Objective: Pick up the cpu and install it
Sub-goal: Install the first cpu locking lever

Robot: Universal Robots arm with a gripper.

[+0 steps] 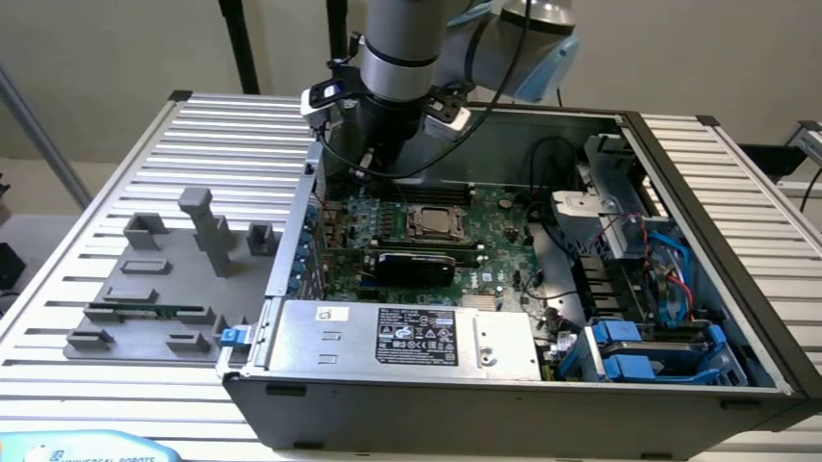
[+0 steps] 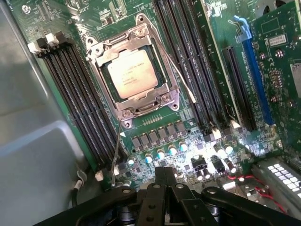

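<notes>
Wrist view puts the gripper (image 2: 165,173) at the edge of the picture, its dark fingers (image 2: 155,197) pressed together with nothing between them. It touches nothing and hangs above a row of small capacitors on the green motherboard (image 2: 207,127). The cpu (image 2: 131,73), silvery on top, is not in the gripper. It lies flat in its socket on the board, ringed by a metal retaining frame (image 2: 141,106), with banks of black memory slots (image 2: 80,99) on either side and a blue slot (image 2: 254,80) further off. In the exterior view the arm (image 1: 392,58) reaches down into an open grey computer case (image 1: 514,404) at the back corner on the exterior view's left, and the cpu (image 1: 434,221) shows near the middle of the board, just beside where the arm comes down. A power supply (image 1: 411,337) with a black label fills the near side of the case. The case sits on a table (image 1: 77,241) of pale metal slats. To the exterior view's left, a grey fixture plate (image 1: 154,279) carries several blocks and a narrow green memory stick (image 1: 148,311). A plain beige wall stands behind.
</notes>
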